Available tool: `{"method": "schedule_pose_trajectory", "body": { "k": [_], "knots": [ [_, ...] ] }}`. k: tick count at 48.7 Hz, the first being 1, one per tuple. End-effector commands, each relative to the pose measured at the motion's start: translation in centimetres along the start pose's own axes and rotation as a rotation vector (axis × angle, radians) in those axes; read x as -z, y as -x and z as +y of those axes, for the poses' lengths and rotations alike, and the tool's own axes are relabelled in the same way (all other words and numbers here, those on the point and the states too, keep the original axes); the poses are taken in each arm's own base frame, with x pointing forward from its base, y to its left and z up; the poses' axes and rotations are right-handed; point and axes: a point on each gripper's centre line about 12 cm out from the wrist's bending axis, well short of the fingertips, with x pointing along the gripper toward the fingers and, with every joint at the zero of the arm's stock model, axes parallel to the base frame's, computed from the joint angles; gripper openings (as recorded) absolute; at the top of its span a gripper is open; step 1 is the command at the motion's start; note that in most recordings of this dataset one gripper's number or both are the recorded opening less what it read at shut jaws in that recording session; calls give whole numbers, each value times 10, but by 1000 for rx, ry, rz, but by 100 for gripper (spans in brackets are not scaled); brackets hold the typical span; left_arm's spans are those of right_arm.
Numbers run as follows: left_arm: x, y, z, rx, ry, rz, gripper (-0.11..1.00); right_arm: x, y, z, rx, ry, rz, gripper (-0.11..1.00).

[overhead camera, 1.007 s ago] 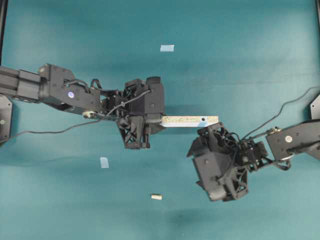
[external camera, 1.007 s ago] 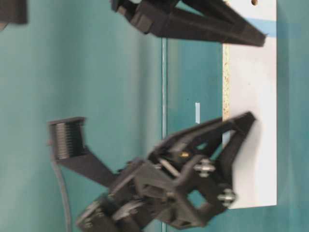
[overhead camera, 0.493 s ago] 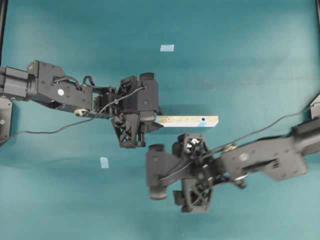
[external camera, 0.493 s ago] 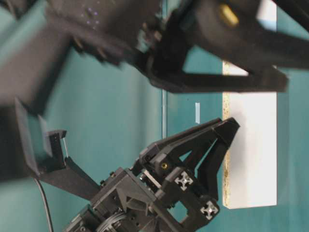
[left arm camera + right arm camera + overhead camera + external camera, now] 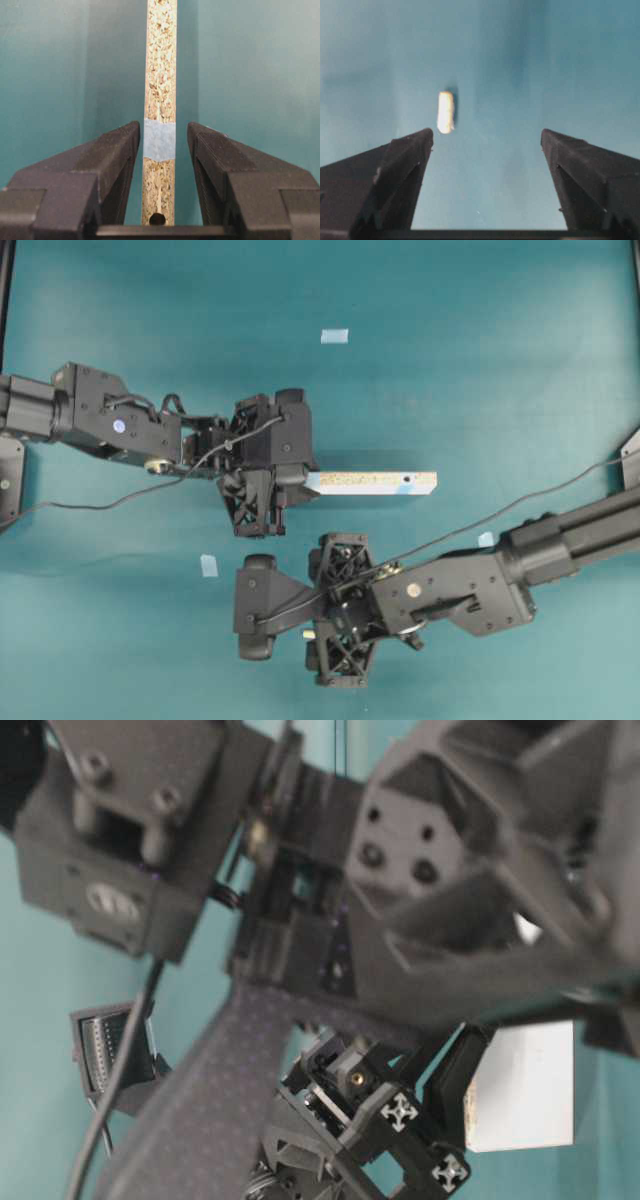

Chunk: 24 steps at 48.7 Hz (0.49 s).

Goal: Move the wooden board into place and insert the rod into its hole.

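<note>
The wooden board (image 5: 370, 483) stands on its long edge at mid-table, speckled edge up, with the hole (image 5: 407, 480) near its right end. My left gripper (image 5: 300, 483) straddles the board's left end. In the left wrist view the board (image 5: 160, 65) runs between the fingers (image 5: 120, 155) with a strip of teal on each side, so the left gripper (image 5: 163, 127) is open around it. The rod (image 5: 445, 112) lies on the mat just ahead of the left fingertip of my open right gripper (image 5: 486, 131). Overhead, the rod (image 5: 310, 634) peeks out beside the right gripper (image 5: 335, 612).
Pale blue tape pieces lie at the back (image 5: 334, 336), front left (image 5: 208, 564) and right of centre (image 5: 486, 539). A blue tape patch (image 5: 160, 140) crosses the board's top edge. In the table-level view the right arm (image 5: 450, 870) hides most of the board (image 5: 520, 1085).
My right arm swung from beside the board's right end down to the front middle, over the rod. The left gripper slid a little leftward along the board, which stayed put.
</note>
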Motion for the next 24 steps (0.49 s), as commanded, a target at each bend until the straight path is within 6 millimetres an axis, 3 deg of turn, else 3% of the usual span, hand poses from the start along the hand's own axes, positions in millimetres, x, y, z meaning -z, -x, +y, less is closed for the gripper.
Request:
{"method": "schedule_pose_trajectory", "body": {
  "k": [1, 6, 24],
  "knots": [
    [-11, 7, 0, -1, 6, -40, 41, -13, 13, 13, -31, -1, -39, 87],
    [-12, 7, 0, -1, 4, -43, 41, -15, 9, 14, -29, -4, -37, 81],
    [-14, 7, 0, -1, 6, -48, 41, -19, -10, 19, -26, -12, -26, 81]
  ]
}}
